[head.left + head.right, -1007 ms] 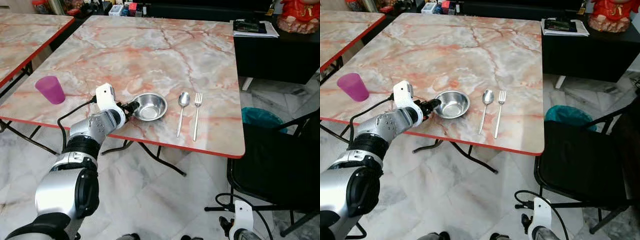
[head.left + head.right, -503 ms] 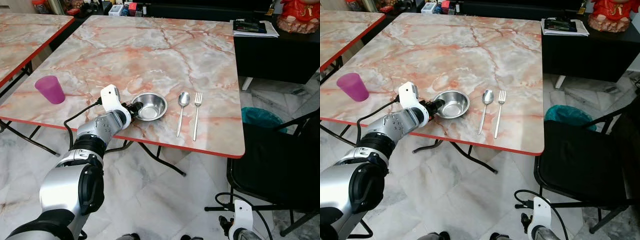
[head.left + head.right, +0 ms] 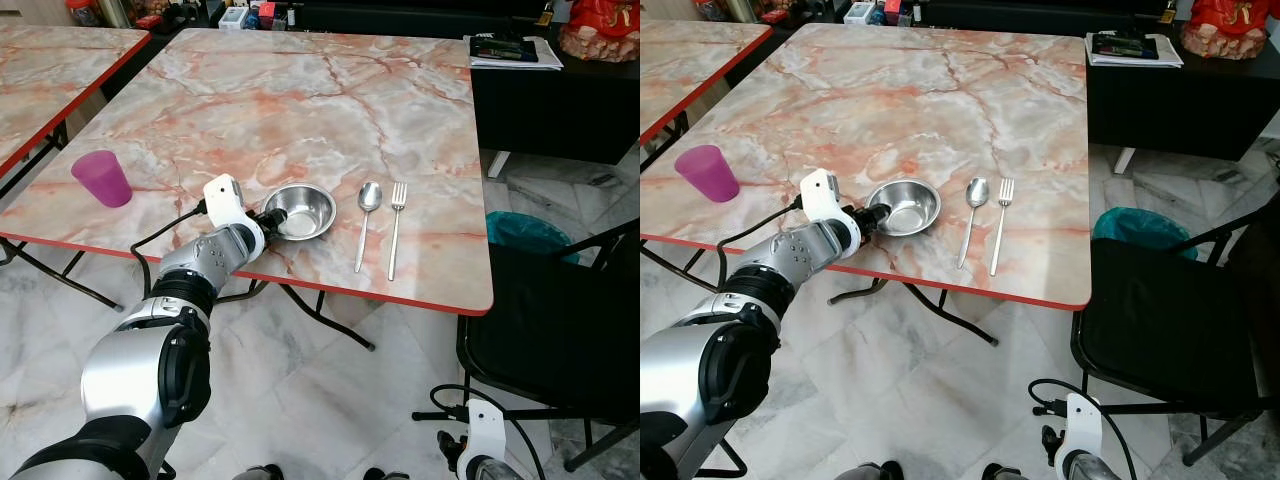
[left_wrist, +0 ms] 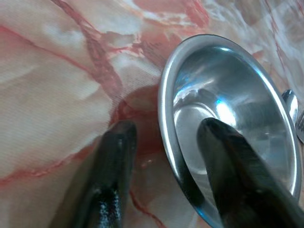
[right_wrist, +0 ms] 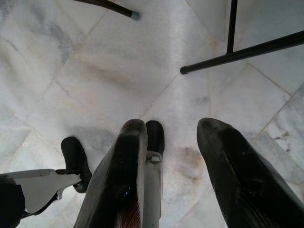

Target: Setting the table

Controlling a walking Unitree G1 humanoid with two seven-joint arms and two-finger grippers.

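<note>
The left gripper (image 4: 164,142) straddled the steel bowl's (image 3: 300,209) rim at nine o'clock, fingers spread, one inside and one outside, seemingly to nudge or place it. The bowl sat near the table's (image 3: 300,90) front edge, with spoon (image 3: 365,222) and fork (image 3: 395,225) lined up at its three o'clock. The right gripper (image 5: 168,161) hung idle, fingers parted, empty.

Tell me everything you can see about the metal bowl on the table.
The bowl is small, round and shiny, apparently stainless steel, with a thin rolled rim and nothing inside. It sits upright on the marble-patterned table near the front edge, left of the spoon and apart from it. The left gripper straddles its near rim, one finger inside the bowl, one outside on the tabletop, with gaps showing, so not clamped.
</note>
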